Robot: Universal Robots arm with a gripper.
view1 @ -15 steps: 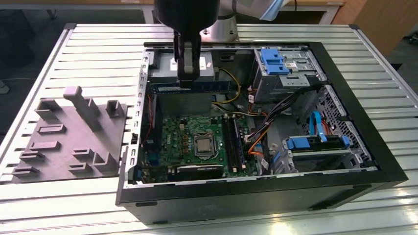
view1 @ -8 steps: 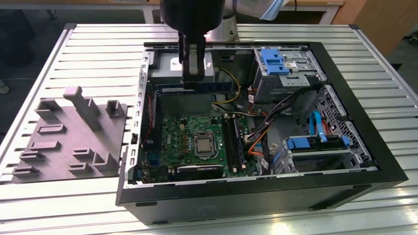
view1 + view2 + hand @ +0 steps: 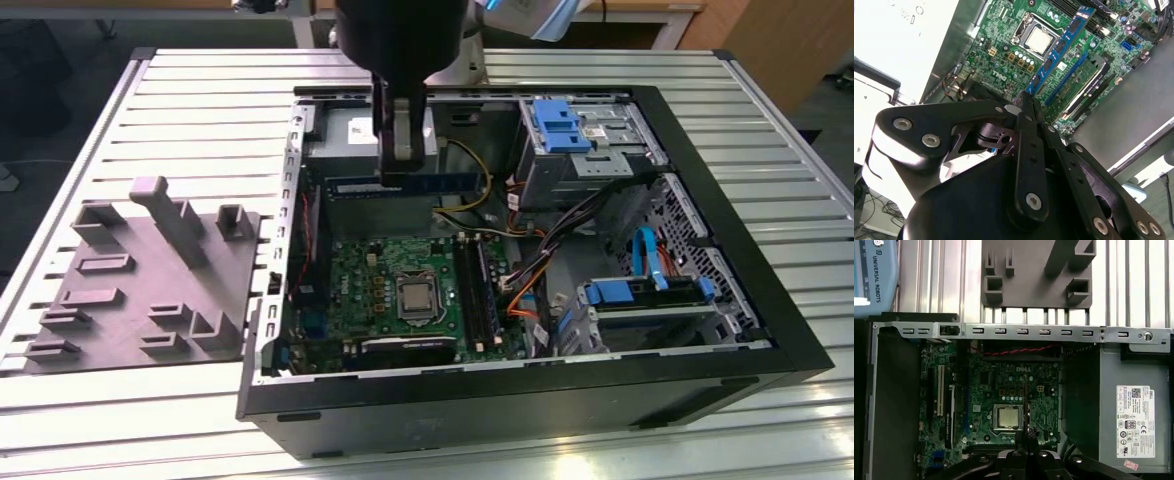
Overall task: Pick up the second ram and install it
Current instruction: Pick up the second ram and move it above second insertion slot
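The gripper (image 3: 403, 168) has its jaws closed tight on the ram (image 3: 400, 186); the ram hangs level inside the open case (image 3: 534, 390). In the exterior view it is at 12 o'clock of the motherboard (image 3: 360, 285); a grey tray (image 3: 147, 290) lies at the case's 9 o'clock.

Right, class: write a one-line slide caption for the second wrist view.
The fingers grip the second ram above the motherboard, near its processor socket.

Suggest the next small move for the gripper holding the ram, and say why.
Probably carry it across to the memory slots before lowering: the gripper is shut on the second ram, held above the open case and, in the exterior view, away from those slots.
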